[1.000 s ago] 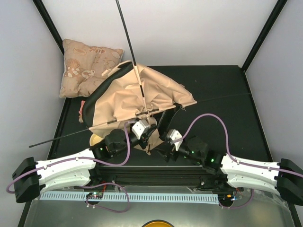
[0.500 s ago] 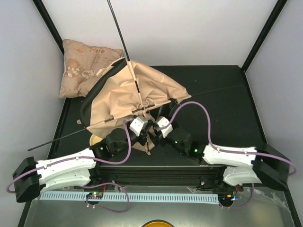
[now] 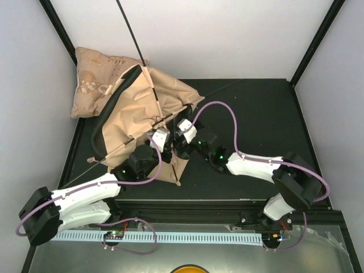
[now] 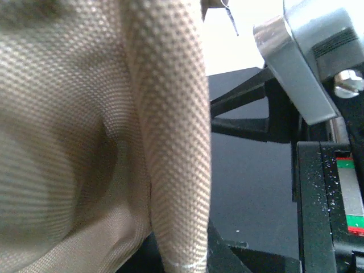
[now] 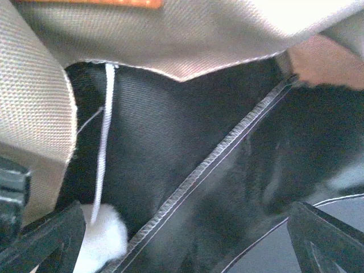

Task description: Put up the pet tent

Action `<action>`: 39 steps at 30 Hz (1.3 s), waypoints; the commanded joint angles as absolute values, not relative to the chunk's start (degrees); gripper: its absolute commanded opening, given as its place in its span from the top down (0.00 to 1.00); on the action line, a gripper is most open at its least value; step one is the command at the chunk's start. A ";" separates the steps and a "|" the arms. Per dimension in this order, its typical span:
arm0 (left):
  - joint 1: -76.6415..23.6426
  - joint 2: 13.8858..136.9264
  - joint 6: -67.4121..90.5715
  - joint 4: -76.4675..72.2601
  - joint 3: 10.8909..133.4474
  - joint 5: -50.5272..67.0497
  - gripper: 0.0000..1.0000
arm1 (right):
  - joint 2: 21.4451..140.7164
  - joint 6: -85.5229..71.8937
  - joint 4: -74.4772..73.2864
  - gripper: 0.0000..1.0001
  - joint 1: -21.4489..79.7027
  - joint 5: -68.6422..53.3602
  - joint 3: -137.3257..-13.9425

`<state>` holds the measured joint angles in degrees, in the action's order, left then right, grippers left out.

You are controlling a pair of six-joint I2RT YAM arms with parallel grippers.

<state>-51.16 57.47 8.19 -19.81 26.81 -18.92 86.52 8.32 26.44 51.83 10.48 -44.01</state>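
Observation:
The pet tent [image 3: 142, 108] is a crumpled heap of tan canvas with a black edge at the back left of the dark table, leaning on the cushion. Two thin black poles [image 3: 132, 34] cross over it, one sticking up past the top of the view. My left gripper [image 3: 163, 152] is shut on a fold of the tent's tan fabric [image 4: 170, 142] at its near edge. My right gripper [image 3: 181, 147] sits right beside it, open. Its fingers [image 5: 51, 233] stand wide apart around the black lining [image 5: 170, 148] and a stitched seam, gripping nothing.
A puffy beige patterned cushion [image 3: 91, 71] lies in the back left corner, partly under the tent. A white pompom on a cord [image 5: 102, 239] hangs by the right gripper's left finger. Black frame posts [image 3: 315, 42] stand at the back corners. White walls close in on three sides.
The right arm has swung left and forward to the tent's near edge, its jaws at full width. The left gripper has pushed the tent back and left, and the poles have tilted left.

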 commanded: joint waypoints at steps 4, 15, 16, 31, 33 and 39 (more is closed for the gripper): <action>-47.48 60.74 7.97 -11.55 26.97 -19.51 0.98 | 96.56 14.08 15.74 0.00 46.06 -2.23 -59.23; -46.33 61.35 7.82 -11.44 27.33 -18.57 0.98 | 102.33 27.92 10.97 0.00 44.01 -11.07 -68.00; -46.24 61.35 7.78 -11.42 27.36 -18.55 0.98 | 104.43 27.85 6.11 0.00 43.81 -11.67 -71.84; -44.86 61.48 7.66 -10.86 27.69 -17.17 0.98 | 118.87 33.04 -12.58 0.00 42.96 -16.98 -91.75; -44.46 61.44 7.81 -10.66 27.73 -17.06 0.98 | 119.74 33.25 -12.29 0.00 42.87 -16.64 -91.83; -43.43 61.22 8.07 -10.43 27.69 -16.33 0.99 | 121.01 32.93 -11.52 0.00 42.29 -18.15 -92.63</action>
<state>-43.24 60.14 13.08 -16.75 27.77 -20.03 119.33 33.39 -10.13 42.92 -17.06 -91.26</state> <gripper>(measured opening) 0.044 0.999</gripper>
